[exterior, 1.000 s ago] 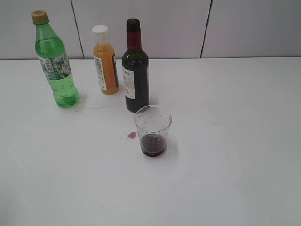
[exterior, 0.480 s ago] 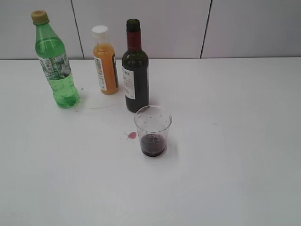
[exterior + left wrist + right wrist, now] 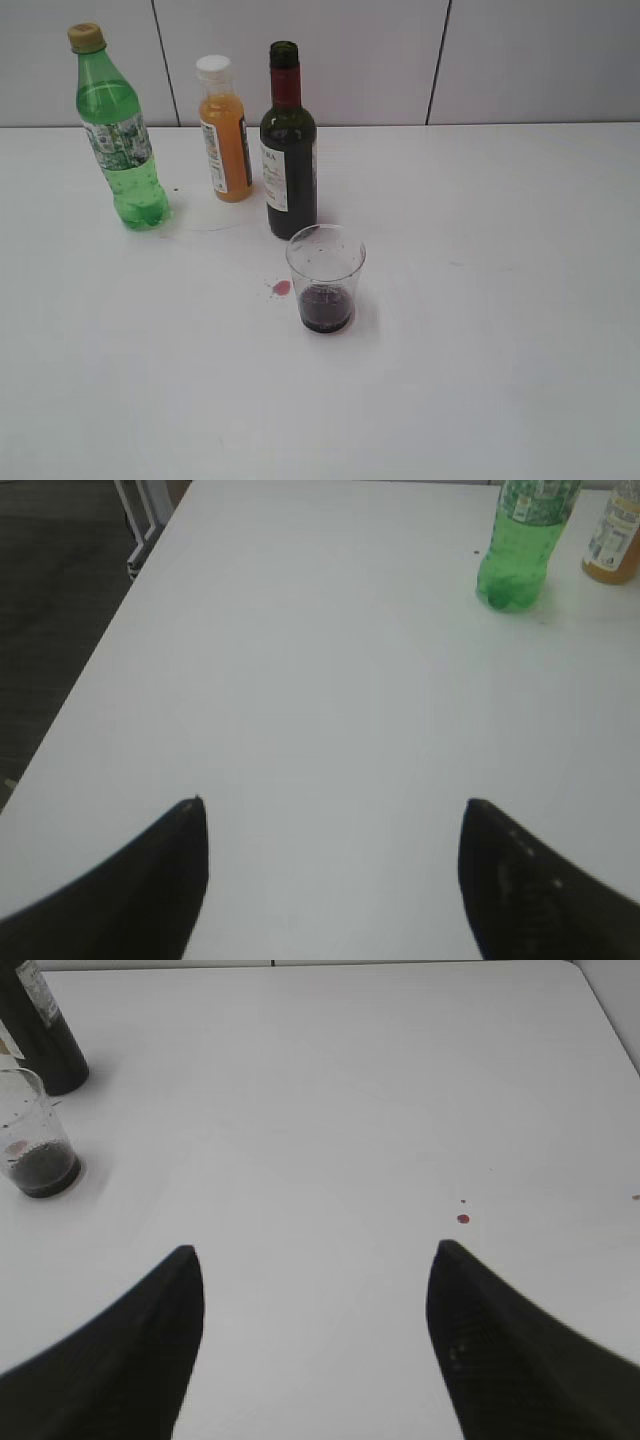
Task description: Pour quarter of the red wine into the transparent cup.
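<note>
Left gripper [image 3: 332, 805] hovering above the bench's left edge, fingers spread wide, holding nothing. Right gripper [image 3: 312, 1250] likewise wide open, empty, over the right side. Wine bottle [image 3: 288, 145] upright near the back edge; cup [image 3: 325, 278] just in front, wine [image 3: 325, 308] pooled at its bottom.

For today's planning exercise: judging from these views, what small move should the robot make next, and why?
Probably none beyond staying back: the transparent cup already holds red wine, the wine bottle stands upright, and the left pincer and right pincer are open and empty.
</note>
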Controlling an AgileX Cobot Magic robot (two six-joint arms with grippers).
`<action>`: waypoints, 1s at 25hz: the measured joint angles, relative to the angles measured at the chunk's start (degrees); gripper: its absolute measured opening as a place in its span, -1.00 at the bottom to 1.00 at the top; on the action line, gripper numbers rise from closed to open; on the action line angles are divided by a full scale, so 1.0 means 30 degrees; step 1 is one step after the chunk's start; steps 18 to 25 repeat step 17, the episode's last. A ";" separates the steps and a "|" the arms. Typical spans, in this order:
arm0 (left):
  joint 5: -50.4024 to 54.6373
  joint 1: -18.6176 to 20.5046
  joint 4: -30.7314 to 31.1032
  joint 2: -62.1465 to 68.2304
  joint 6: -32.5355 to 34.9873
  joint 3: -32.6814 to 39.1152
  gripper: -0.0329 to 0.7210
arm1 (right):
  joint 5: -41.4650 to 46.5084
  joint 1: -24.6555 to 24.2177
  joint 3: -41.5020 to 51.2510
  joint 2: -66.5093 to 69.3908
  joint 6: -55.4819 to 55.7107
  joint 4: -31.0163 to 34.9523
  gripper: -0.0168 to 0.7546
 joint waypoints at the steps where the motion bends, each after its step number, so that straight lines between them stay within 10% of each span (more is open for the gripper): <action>1: 0.0045 0.0000 0.0000 -0.0304 0.0001 0.0000 0.65 | 0.0000 0.0000 0.0000 0.0000 0.0000 0.0000 0.50; 25: 0.0040 0.0000 -0.0016 -0.0474 0.0001 0.0000 0.62 | -0.0018 0.0000 0.0000 0.0000 0.0000 0.0006 0.50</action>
